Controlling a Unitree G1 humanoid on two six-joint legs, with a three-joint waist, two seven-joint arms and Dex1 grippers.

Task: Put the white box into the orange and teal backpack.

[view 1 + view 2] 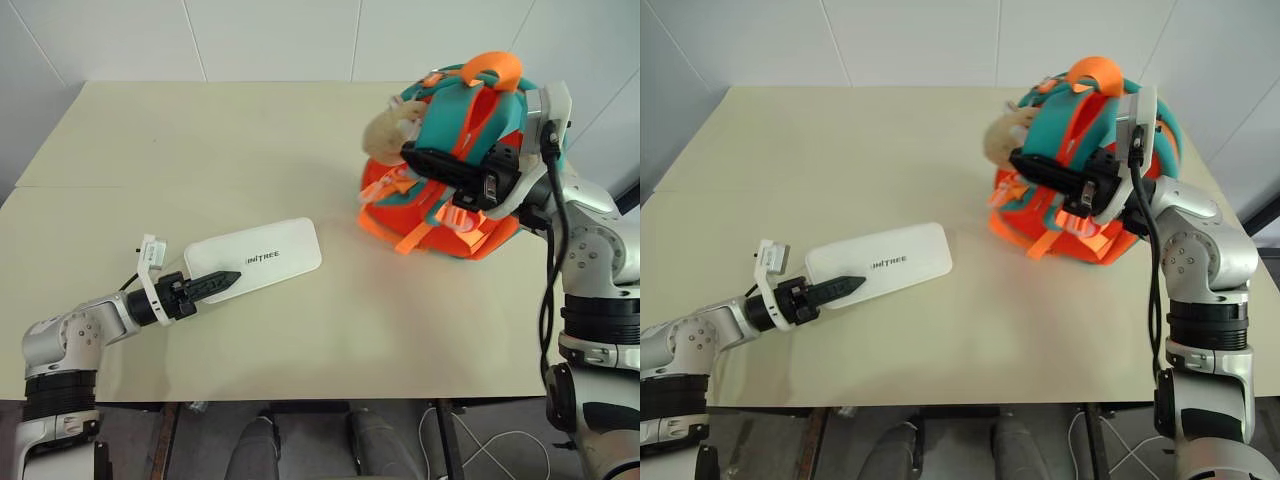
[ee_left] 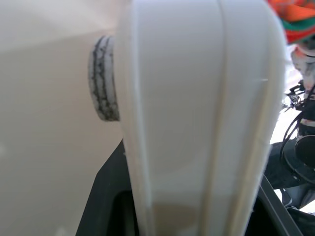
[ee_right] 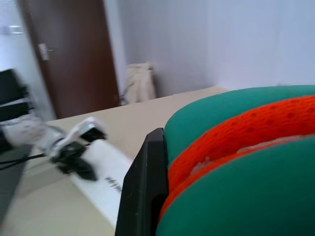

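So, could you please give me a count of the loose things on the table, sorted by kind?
White box: 1
Orange and teal backpack: 1
Plush charm on the backpack: 1
Total: 3

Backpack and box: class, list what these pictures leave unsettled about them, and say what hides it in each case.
- Whether the orange and teal backpack is unzipped: the head views show straps and the right gripper across it.
- The left gripper holds the white box; its lower finger is hidden under the box.
- Right wrist view: a teal and orange strap blocks the bag's body.
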